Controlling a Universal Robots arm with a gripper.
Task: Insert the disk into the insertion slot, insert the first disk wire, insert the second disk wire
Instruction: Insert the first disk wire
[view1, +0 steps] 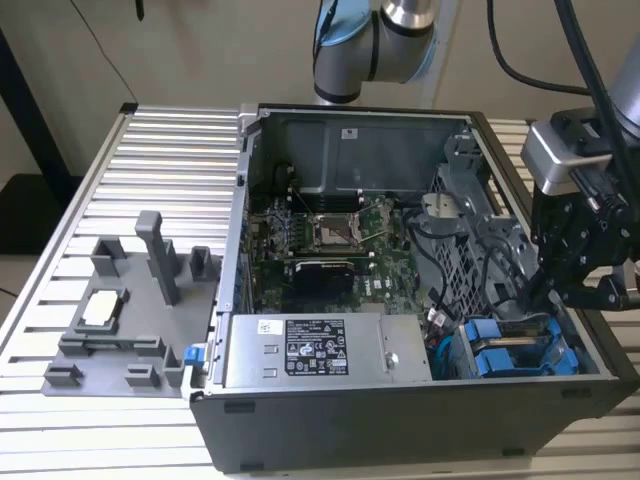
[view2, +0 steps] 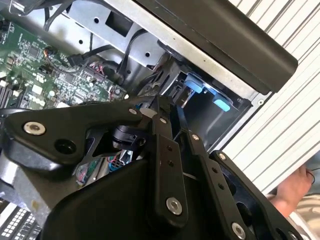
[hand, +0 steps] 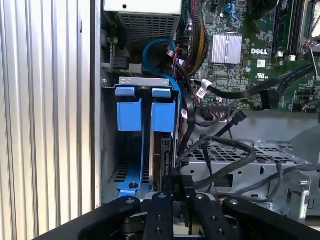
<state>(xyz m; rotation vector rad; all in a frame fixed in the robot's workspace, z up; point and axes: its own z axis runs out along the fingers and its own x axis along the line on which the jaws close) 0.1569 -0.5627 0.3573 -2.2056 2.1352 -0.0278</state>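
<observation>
The disk (hand: 163, 152) stands edge-on in the insertion slot (hand: 108, 145), its blue frame tab (hand: 163, 114) at the slot's mouth. A like blue carrier (hand: 129, 114) sits beside it. In the exterior view both blue frames (view1: 512, 352) lie at the case's near corner, on the exterior view's right. My gripper (hand: 176, 194) is at the disk's cable end, shut on a small black wire connector (hand: 175, 183). It hangs over the case's right wall (view1: 548, 292). In the second wrist view the fingertips (view2: 161, 116) point toward the blue tabs (view2: 196, 84).
Loose black cables (hand: 227, 146) loop over a perforated grey cage (hand: 250, 156) next to the slot. A blue cable (hand: 152, 50) curls by the power supply (view1: 312, 350). The motherboard (view1: 330, 240) fills the case floor. A grey fixture (view1: 130, 305) sits on the slatted table. A hand (view2: 294, 189) is nearby.
</observation>
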